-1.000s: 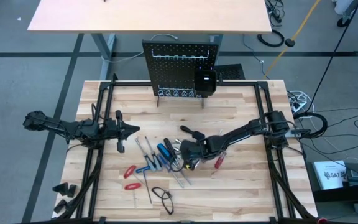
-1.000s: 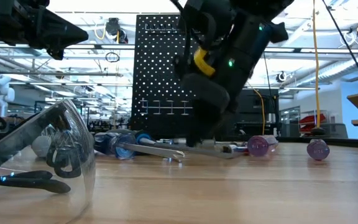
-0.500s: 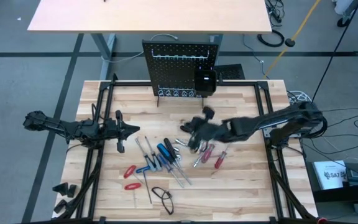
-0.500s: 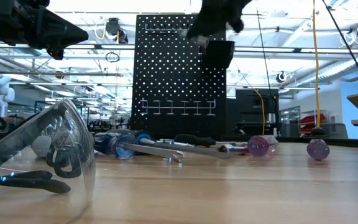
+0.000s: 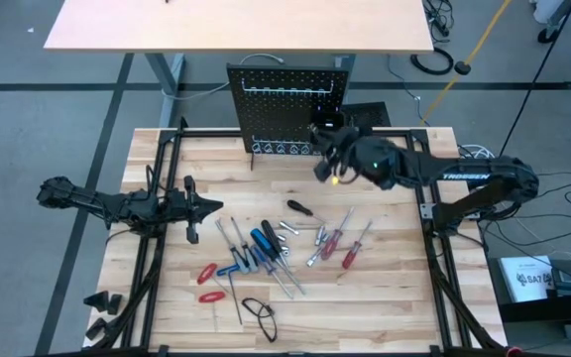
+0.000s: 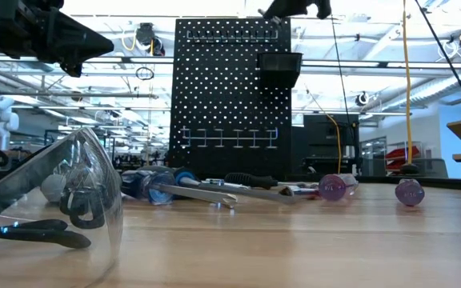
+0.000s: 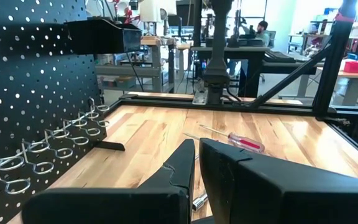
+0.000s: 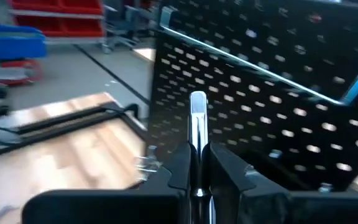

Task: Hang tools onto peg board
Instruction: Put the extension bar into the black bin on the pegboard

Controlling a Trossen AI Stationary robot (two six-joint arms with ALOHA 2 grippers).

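Right wrist view showed the right hand (image 8: 196,163) pinching a slim silver bit (image 8: 197,115) between its fingers, shaft pointing out at the peg board (image 8: 272,93) close ahead. High view put that hand (image 5: 327,159) raised just in front of the peg board (image 5: 287,104), beside its small black bin (image 5: 326,130). Judged the bit light, rigid and slick: polished metal, apt to pivot or slip in a two-point pinch, so a hold low on the shaft, as here, looked sound, leaving the tip free to drop into the bin or a ring hook (image 7: 42,167). Left hand (image 5: 192,209) waited over the surface (image 5: 385,297) at the left, fingers pressed together, nothing in them. Remaining tools lay loose on the surface: blue-handled screwdrivers (image 5: 264,243), red-handled screwdrivers (image 5: 350,253), red T-handled hex keys, thin metal rods (image 5: 228,236). Judged the screwdrivers stiff and handle-heavy, best taken at the handle near the shaft; the rods thin, low-lying and hard to pick off flat wood. Safety glasses (image 6: 62,192) sat near the front edge.
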